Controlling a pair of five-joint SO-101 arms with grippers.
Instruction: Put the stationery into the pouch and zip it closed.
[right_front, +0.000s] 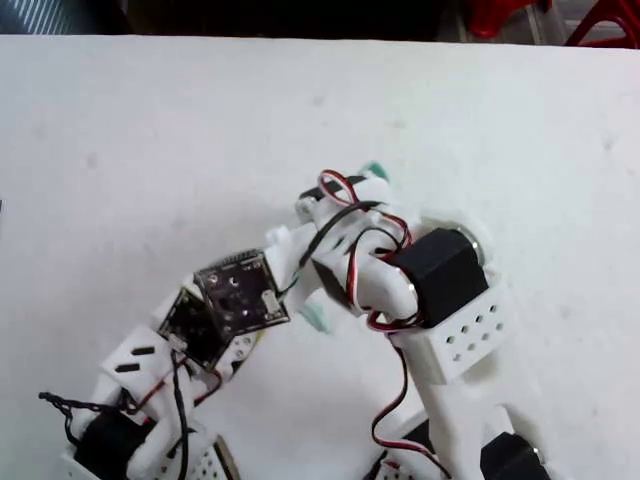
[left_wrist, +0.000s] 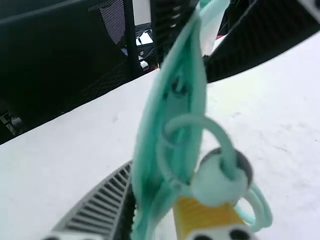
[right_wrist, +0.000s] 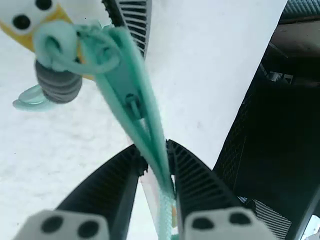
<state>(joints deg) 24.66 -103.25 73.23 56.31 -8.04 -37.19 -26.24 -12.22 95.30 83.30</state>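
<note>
From the high view, the white table (right_front: 150, 130) lies bare over its far and left stretches, and its far edge runs along the top against a dark room. Two arms meet near the middle. One (right_front: 215, 310) comes up from the lower-left corner, and the other (right_front: 440, 280) comes from the lower right with its black motor uppermost. Between them small teal bits of the pouch (right_front: 375, 170) show, and the arms cover the rest.

In the left wrist view, the left gripper (left_wrist: 150, 210) has its jaws clamped on the pouch's (left_wrist: 172, 100) edge, a ribbed black jaw on one side and a yellow one on the other. The pouch stands clear above the table (left_wrist: 60, 165). Its zipper pull (left_wrist: 177, 87) sits midway, and a teal cord (left_wrist: 200, 125) with a pale bead (left_wrist: 220, 180) loops beside the yellow jaw. The right gripper (left_wrist: 205, 30) holds the far end, and the table edge and dark chairs lie beyond.

In the right wrist view, the right gripper (right_wrist: 159, 175) is closed tight on the pouch (right_wrist: 132, 95), which stretches to the left gripper (right_wrist: 95, 35). The bead (right_wrist: 57, 82) hangs there. Open table (right_wrist: 200, 75) runs to its edge.
</note>
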